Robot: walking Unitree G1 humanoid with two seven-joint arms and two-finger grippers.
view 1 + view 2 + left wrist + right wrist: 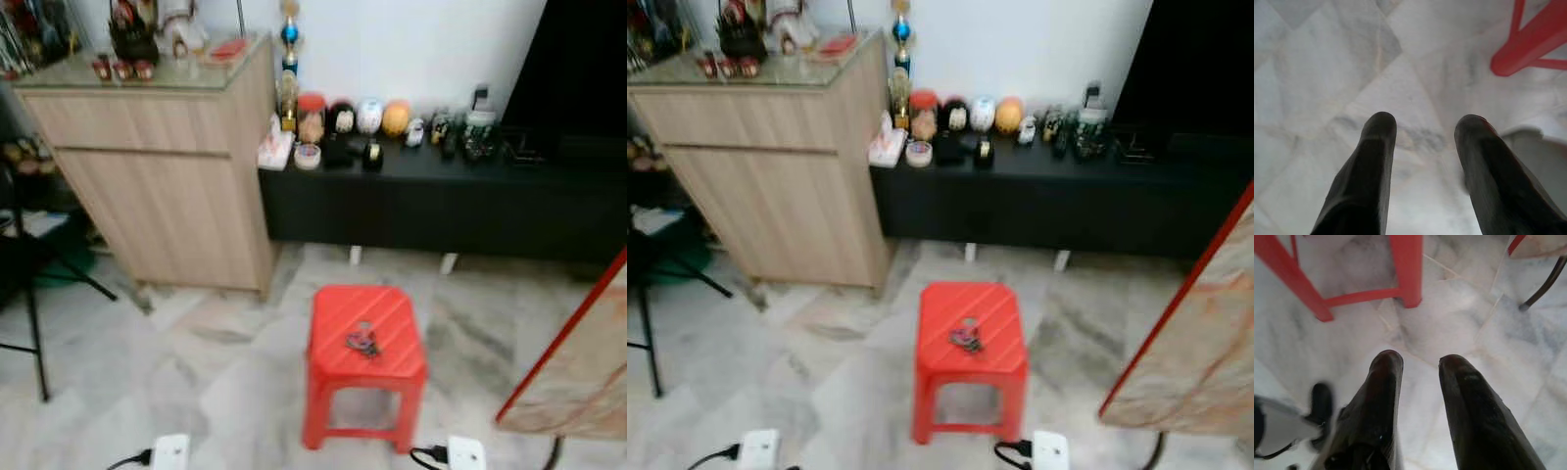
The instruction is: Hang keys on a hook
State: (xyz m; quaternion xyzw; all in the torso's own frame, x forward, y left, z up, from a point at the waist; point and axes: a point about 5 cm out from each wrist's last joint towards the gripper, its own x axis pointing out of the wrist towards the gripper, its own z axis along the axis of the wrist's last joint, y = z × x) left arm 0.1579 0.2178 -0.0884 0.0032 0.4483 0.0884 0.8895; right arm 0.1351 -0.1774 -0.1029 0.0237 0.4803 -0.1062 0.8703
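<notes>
A bunch of keys (363, 342) is lying on the red plastic stool (333, 367), long axis running 10 to 4 o'clock. The left gripper (1424, 128) and right gripper (1420, 363) are hanging over the marble floor (216, 392), fingers apart, holding nothing.

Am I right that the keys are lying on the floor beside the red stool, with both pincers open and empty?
Not quite. The keys lie on the seat of the red stool, as the left eye view shows. The rest holds: the left pincer and right pincer are open and empty.
</notes>
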